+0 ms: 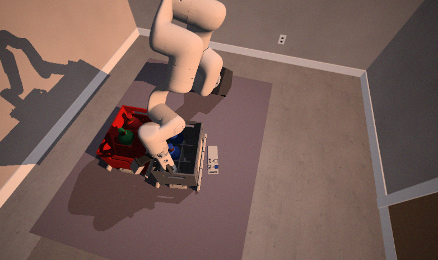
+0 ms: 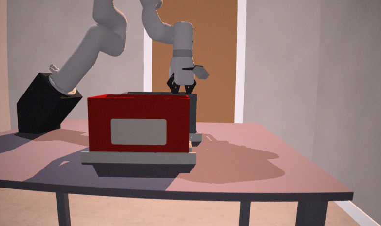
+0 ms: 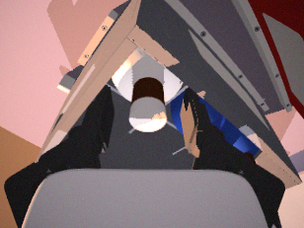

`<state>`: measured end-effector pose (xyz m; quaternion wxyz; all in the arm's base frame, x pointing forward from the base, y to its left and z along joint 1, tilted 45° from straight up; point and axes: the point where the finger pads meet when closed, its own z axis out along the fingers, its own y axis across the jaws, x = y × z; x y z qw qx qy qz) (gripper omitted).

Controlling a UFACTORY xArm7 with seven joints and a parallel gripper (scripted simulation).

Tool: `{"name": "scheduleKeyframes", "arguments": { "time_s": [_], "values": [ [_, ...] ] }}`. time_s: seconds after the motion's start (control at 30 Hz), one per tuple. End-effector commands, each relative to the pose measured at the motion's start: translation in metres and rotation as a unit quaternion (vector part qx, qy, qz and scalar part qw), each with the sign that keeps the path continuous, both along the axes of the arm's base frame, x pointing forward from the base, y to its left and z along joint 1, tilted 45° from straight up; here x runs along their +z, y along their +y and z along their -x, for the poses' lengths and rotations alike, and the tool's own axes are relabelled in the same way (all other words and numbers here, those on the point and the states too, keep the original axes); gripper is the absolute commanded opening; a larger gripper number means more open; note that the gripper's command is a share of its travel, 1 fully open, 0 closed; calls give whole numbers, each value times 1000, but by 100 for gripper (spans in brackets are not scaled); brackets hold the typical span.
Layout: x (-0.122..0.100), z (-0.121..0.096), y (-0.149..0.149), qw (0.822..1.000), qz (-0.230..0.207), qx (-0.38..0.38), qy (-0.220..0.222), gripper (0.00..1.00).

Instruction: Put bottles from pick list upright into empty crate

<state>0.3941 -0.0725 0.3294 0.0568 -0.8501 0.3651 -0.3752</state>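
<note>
Crates side by side, left of the frame in the top view: red (image 1: 112, 161) (image 2: 99, 126) (image 3: 292, 63), then gray (image 1: 189, 180) (image 2: 192, 112) (image 3: 91, 85), with open right-hand compartments; pick list (image 1: 212, 151) farther right, marks tiny. Exterior: gripper (image 1: 171, 168) (image 2: 181, 92) (image 3: 147, 100) near gray rim, bottles hidden. Wrist: fingers apart around white bottle (image 3: 147, 114), gaps both sides; blue bottles (image 1: 173, 152) (image 3: 217, 122) at right, partly covered.
</note>
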Motion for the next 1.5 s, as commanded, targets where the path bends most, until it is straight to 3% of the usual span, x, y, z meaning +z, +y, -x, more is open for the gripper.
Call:
{"name": "scheduleKeyframes", "arguments": {
  "time_s": [0.0, 0.23, 1.47],
  "values": [
    [2, 0, 0, 1000, 0, 0, -2, 65],
    [2, 0, 0, 1000, 0, 0, -2, 65],
    [62, 58, 15, 1000, 0, 0, -2, 65]
  ]
}}
